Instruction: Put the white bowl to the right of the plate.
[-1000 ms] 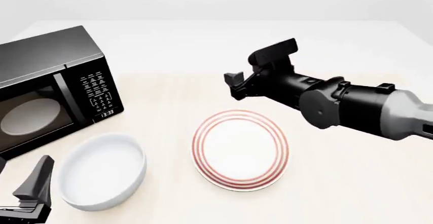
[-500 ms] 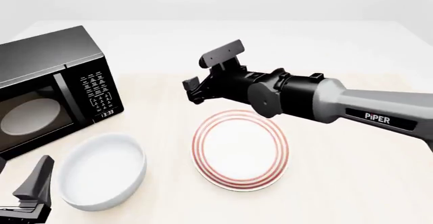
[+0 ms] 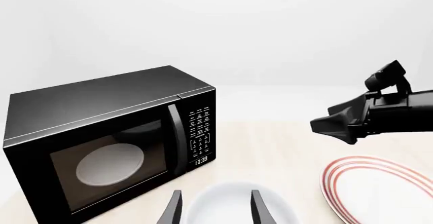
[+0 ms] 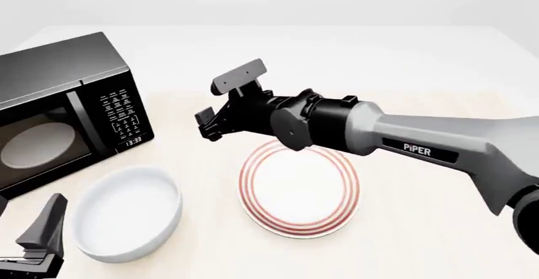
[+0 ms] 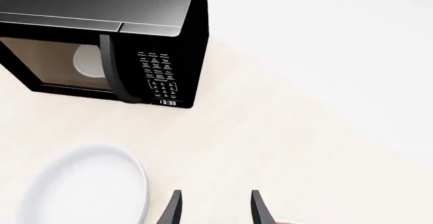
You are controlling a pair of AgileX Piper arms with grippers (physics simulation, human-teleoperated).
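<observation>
The white bowl (image 4: 126, 213) sits at the front left, left of the red-ringed plate (image 4: 299, 187). My right gripper (image 4: 207, 125) is open and empty, held above the table between the plate's far left rim and the microwave, beyond the bowl. In the right wrist view its gripper (image 5: 215, 211) has the bowl (image 5: 88, 188) off to one side. My left gripper (image 4: 44, 231) is open and empty at the front left corner, beside the bowl. In the left wrist view its gripper (image 3: 215, 211) points at the bowl (image 3: 233, 203), with the plate (image 3: 379, 193) and the right gripper (image 3: 335, 125) beyond.
A black microwave (image 4: 59, 115) with a pale turntable inside stands at the left, its door shut, just behind the bowl. It also shows in the left wrist view (image 3: 108, 143) and the right wrist view (image 5: 101, 36). The right arm (image 4: 404, 143) spans over the plate's far side.
My right arm has swung left across the far side of the plate, toward the microwave and bowl. The left gripper, the bowl and the plate have not moved.
</observation>
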